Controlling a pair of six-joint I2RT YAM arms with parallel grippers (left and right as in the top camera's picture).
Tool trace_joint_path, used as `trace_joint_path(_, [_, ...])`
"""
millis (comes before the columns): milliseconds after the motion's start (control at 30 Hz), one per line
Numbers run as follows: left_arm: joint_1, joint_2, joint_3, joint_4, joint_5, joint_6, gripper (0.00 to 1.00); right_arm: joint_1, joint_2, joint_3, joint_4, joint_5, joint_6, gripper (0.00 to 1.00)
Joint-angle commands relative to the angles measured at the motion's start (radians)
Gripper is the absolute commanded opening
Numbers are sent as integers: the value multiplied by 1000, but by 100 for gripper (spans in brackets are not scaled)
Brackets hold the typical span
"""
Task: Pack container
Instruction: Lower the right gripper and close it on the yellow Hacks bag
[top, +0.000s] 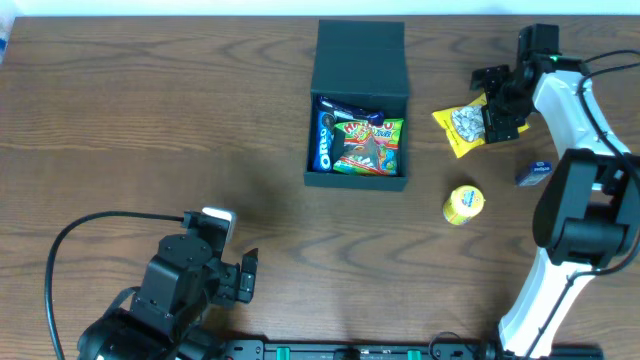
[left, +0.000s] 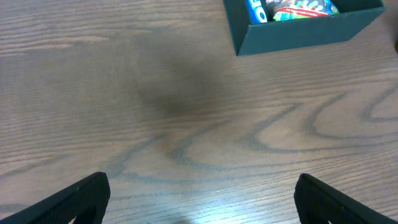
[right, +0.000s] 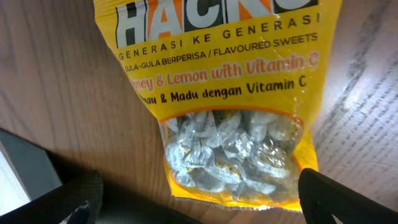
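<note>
My left hand (left: 199, 199) is at the near edge of the counter (left: 186, 124), fingers apart, over bare wood. My right hand (right: 199, 204) is over a yellow sweets bag (right: 217, 93) lying on the counter to the right of the container (top: 357, 183). Its fingers are spread wide on either side of the bag's clear end.

The container sits mid-counter with its flap lid (top: 360, 55) folded back. Inside it, a blue Oreo packet (top: 324, 142) lies along the left wall, with a green snack packet (top: 375, 145) beside it.

Even bright light, soft shadow on table (left: 180, 99), wrist views w/ slight blur, some glare.
</note>
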Motion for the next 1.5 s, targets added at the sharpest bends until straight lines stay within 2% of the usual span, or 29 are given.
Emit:
trace_joint_path(0, [5, -2, -2, -1, 0, 11, 96, 5, 23, 19, 8, -2, 20, 99])
trace_joint_path(633, [5, -2, -2, -1, 0, 11, 95, 5, 69, 19, 10, -2, -12, 99])
trace_joint_path(767, [5, -2, -2, -1, 0, 11, 96, 5, 75, 19, 10, -3, -19, 84])
trace_joint_path(867, [5, -2, -2, 0, 0, 11, 96, 5, 84, 19, 6, -3, -19, 78])
trace_joint_path(1233, [5, -2, -2, -1, 0, 11, 96, 5, 101, 19, -5, -6, -34, 77])
trace_joint_path(1333, [5, -2, -2, -1, 0, 11, 96, 5, 101, 19, -13, -6, -54, 70])
trace_joint_path(1467, [5, -2, -2, 0, 0, 11, 95, 5, 101, 19, -19, -6, -60, 64])
